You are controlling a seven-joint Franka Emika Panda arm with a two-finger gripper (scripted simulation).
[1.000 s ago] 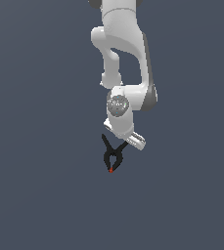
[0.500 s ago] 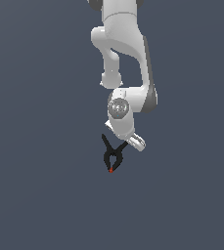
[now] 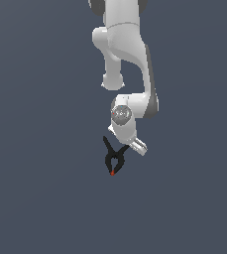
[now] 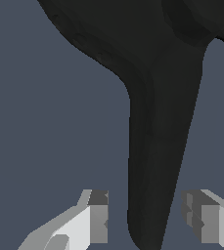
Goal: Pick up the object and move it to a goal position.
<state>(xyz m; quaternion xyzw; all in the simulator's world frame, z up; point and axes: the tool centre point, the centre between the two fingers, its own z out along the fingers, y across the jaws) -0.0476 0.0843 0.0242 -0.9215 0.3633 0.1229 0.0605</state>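
Observation:
The object [image 3: 114,159] is a small black spring clamp with a red-orange tip pointing down in the exterior view. Its two handles splay upward in a V. It lies right by the white arm's hand, and my gripper [image 3: 122,149] is at the handle on the exterior view's right. In the wrist view that black handle [image 4: 157,146] runs down between my two grey fingers [image 4: 99,217]. My gripper [image 4: 145,222] is open around the handle, with a gap showing at each pad. The clamp's jaws are out of the wrist view.
The white arm [image 3: 125,54] comes down from the top of the exterior view. Plain blue-grey background surrounds it on every side, and no other object or edge shows.

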